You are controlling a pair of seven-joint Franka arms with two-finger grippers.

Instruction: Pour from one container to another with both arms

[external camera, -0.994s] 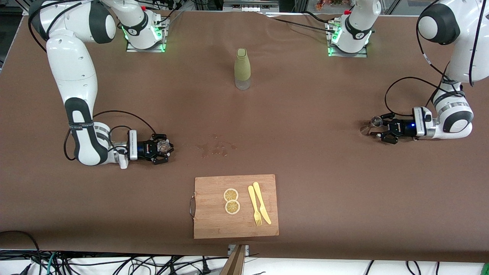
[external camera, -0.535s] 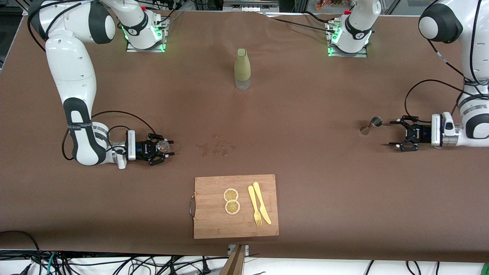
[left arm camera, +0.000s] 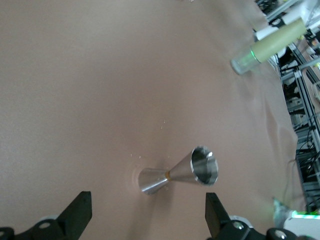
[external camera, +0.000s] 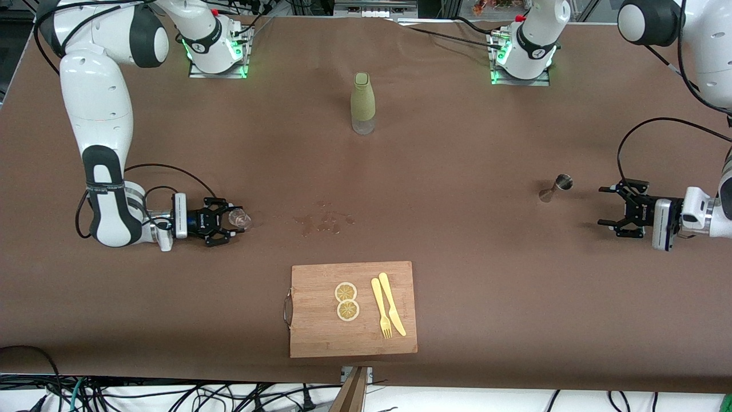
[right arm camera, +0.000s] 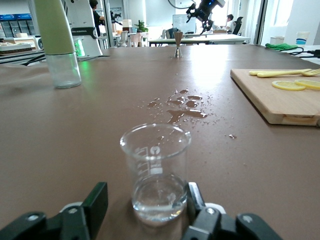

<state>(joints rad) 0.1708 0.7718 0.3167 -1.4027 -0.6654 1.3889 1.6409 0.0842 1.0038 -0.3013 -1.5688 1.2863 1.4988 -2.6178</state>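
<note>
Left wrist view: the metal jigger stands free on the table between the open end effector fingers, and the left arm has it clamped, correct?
Not clamped. In the left wrist view the jigger stands free on the table, apart from the open left end effector. The front view also shows a clear gap between them.

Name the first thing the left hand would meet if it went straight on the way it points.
Probably the metal measuring cup: it stands upright ahead of the open left hand, apart from it.
</note>
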